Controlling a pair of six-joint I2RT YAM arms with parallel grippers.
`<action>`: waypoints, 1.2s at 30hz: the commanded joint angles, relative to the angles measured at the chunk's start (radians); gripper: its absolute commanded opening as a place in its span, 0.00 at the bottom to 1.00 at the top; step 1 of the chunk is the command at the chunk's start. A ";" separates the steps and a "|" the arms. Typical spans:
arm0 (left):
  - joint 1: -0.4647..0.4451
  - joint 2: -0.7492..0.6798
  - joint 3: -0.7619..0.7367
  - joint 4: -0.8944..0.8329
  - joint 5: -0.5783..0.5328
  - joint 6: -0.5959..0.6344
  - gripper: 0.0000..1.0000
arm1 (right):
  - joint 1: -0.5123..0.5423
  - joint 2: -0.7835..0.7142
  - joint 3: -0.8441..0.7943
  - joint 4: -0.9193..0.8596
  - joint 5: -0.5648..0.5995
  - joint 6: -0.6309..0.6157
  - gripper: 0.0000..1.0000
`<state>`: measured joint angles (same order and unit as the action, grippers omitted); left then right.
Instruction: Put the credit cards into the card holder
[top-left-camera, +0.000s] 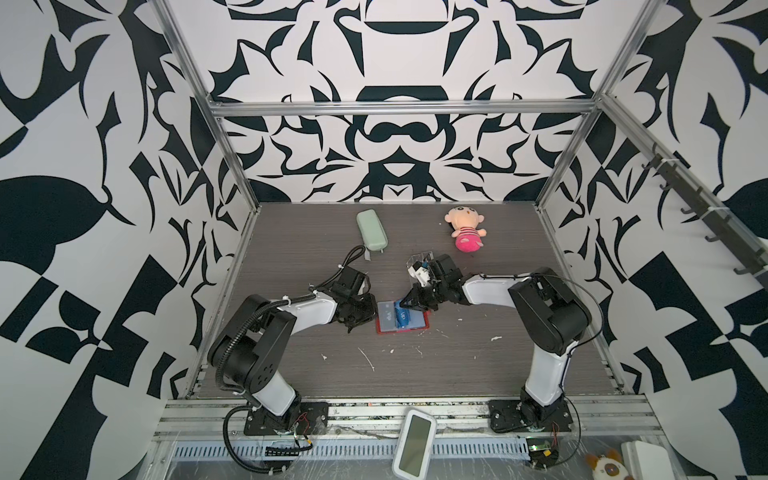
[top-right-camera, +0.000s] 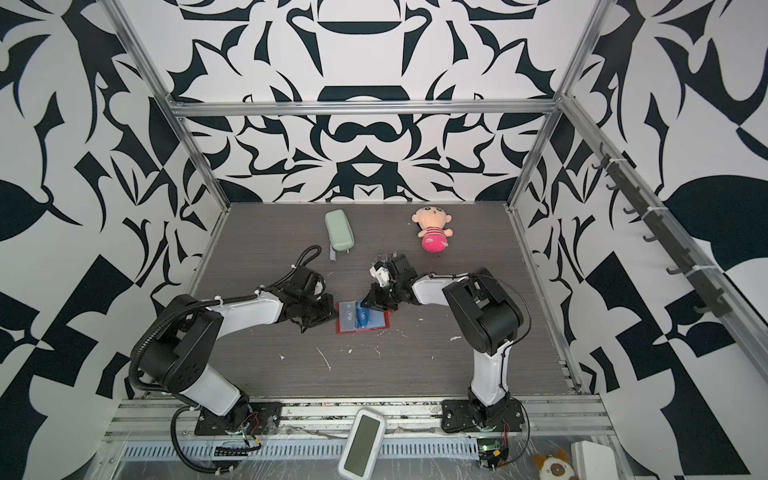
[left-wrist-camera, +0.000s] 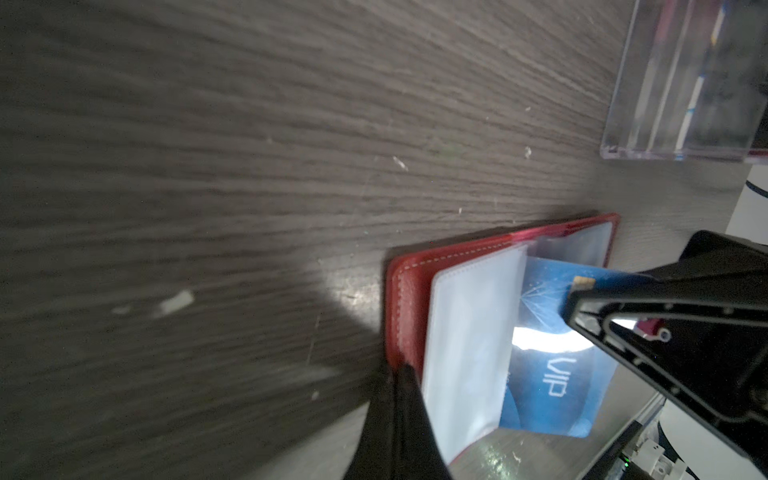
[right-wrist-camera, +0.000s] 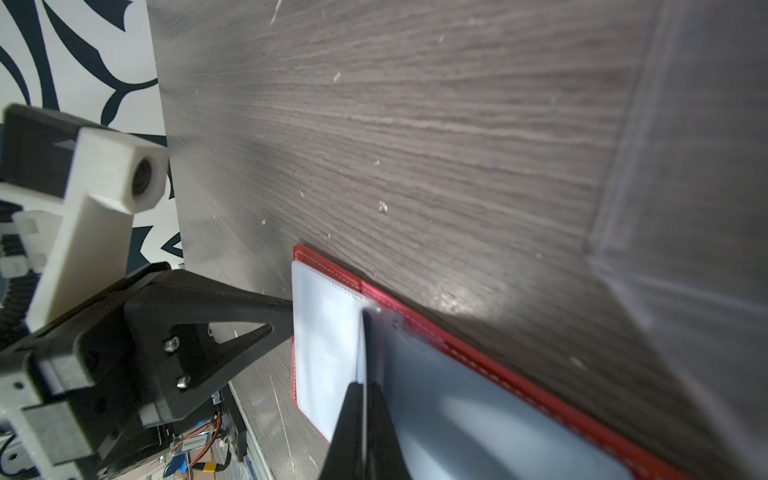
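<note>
Gripping the blue card near its chip corner, our right jaws are fully closed on it. We see the card tilted up over the open card holder, with its long axis parallel to the holder's fold and its leading edge at the left sleeve. Beyond that, our left jaws, closed, pinch the holder's outer edge on the worktop.

A: Where does the card holder lie?
B: Open flat on the dark table; the left gripper sits at one edge; the right gripper, closed, pinches a blue card over its clear sleeves.
A: And behind?
B: A green case; a plush doll, well apart.
</note>
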<state>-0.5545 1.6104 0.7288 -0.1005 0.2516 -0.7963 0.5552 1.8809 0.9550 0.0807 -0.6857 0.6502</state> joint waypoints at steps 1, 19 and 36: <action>0.002 0.028 -0.031 -0.047 -0.021 -0.009 0.00 | 0.013 0.017 0.010 -0.010 -0.006 -0.024 0.00; 0.002 0.023 -0.038 -0.053 -0.025 -0.007 0.00 | 0.032 0.020 0.051 -0.070 0.045 -0.047 0.16; 0.002 -0.023 -0.048 -0.068 -0.052 0.002 0.00 | 0.103 -0.064 0.196 -0.409 0.399 -0.180 0.45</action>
<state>-0.5549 1.5940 0.7128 -0.0952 0.2363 -0.7956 0.6502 1.8633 1.1110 -0.2253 -0.4084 0.5114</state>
